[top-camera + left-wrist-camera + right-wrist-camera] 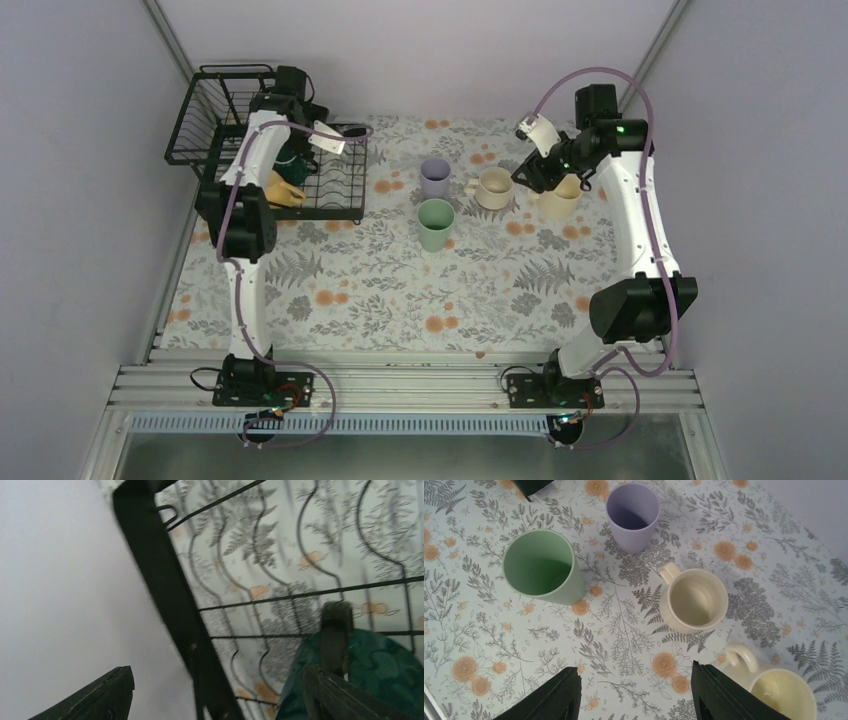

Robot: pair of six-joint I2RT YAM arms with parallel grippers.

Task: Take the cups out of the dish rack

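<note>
Left gripper (217, 675) spread, dish rack (165, 595) bar between fingers, teal mug (385, 670) lower right; arm mostly covered it top-view. Right gripper (635, 672) spread, empty.

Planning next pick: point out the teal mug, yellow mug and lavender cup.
teal mug (385, 667): left wrist view, side wall.
yellow mug (283, 190): top view, its body.
lavender cup (633, 515): right wrist view, inner wall.

The surface (380, 290), patterned with grey ferns and orange flowers, is lying between pale grey walls (80, 200), with an aluminium rail (400, 385) running along its near edge.
</note>
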